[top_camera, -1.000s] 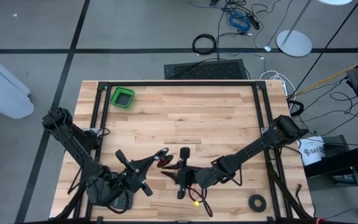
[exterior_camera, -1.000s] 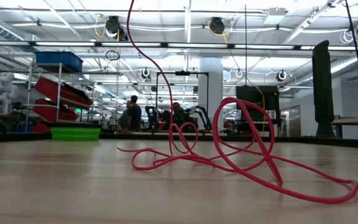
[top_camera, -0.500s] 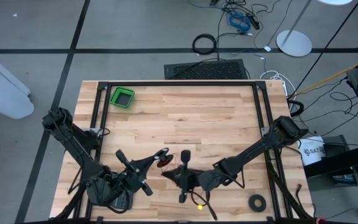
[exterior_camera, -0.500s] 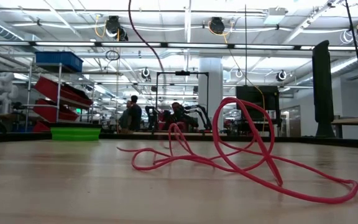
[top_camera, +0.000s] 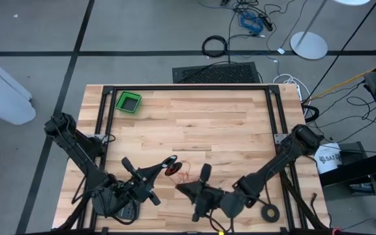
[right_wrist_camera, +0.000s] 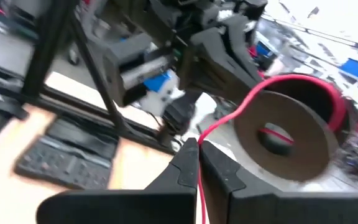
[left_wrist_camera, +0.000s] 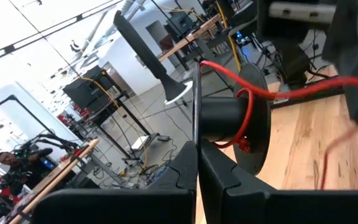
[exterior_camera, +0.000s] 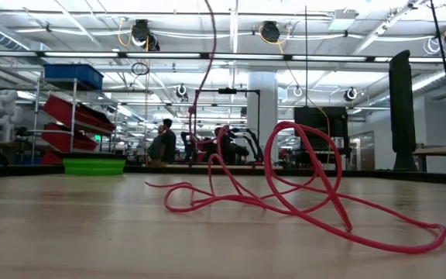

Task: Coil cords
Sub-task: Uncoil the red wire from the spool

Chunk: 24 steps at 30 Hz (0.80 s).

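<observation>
Wooden table (top_camera: 227, 130) bears a thin red cord (exterior_camera: 300, 201) in loose tangled loops.

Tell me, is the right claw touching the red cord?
Touching. In the right wrist view the right claw is shut on the red cord, which runs out from between its fingertips up to the dark spool.

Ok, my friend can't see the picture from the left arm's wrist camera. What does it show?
A red cord is wound around a black spool held in the shut left gripper. The cord stretches away over the wooden table, with a workshop behind.
</observation>
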### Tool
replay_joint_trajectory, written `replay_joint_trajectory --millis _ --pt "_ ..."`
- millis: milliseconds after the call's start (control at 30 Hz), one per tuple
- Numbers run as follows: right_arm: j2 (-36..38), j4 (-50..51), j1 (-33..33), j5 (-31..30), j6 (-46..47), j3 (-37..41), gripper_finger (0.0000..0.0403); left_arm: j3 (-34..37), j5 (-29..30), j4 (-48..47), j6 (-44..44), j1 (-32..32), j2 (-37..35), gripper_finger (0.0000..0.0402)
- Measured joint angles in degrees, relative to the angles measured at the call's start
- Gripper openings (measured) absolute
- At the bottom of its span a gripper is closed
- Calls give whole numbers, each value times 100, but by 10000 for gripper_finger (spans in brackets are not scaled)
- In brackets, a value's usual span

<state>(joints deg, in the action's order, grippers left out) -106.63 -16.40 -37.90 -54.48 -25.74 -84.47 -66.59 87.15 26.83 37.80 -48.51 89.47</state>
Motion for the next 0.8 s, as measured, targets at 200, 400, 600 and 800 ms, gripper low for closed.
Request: replay_joint_trajectory --millis 200,400,600,800 --pt "396 857 -341 -408 339 -9 0 -2 20 5 0 0 -2 4" --pt "700 1947 -608 -406 1071 -11 0 0 -6 -12 109 -20 0 4" --pt "772 3422 -546 -424 2255 -11 0 0 -100 -39 945 -230 13 4" --pt "772 4516 -185 -452 3435 -11 0 0 -116 -40 1412 -411 15 4"
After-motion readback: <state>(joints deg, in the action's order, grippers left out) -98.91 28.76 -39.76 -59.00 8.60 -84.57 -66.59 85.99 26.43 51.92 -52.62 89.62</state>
